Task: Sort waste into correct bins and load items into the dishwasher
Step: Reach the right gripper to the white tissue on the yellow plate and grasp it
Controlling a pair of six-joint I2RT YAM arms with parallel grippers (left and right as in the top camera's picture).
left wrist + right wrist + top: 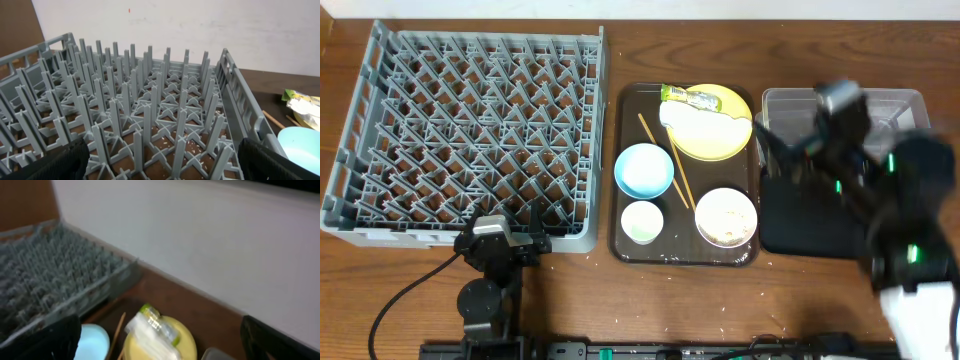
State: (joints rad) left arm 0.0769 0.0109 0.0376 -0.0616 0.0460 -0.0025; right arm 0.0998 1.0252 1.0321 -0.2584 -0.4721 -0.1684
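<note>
Looks barely begun. Shows no dishes in the dishwasher [470, 130] at 9 o'clock; finds wrapper [688, 97], napkin [698, 124], yellow plate [718, 148], blue bowl [643, 170], cup [642, 221], white bowl [726, 216] and chopsticks [665, 160] on the brown tray [682, 242] at centre. Has left gripper [160, 160], 7 o'clock, and right gripper [160, 340], 3 o'clock, spread wide, empty.

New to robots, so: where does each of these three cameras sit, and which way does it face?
Overhead: above the table, looking straight down on dish rack, brown tray, left arm, right arm.
Left wrist: low at the rack's near edge, facing across its pegs to the wall; its fingers in bottom corners.
Right wrist: raised right of the tray, facing yellow plate and wall; its fingers in bottom corners.
Both wrist views share rack and light blue bowl.
</note>
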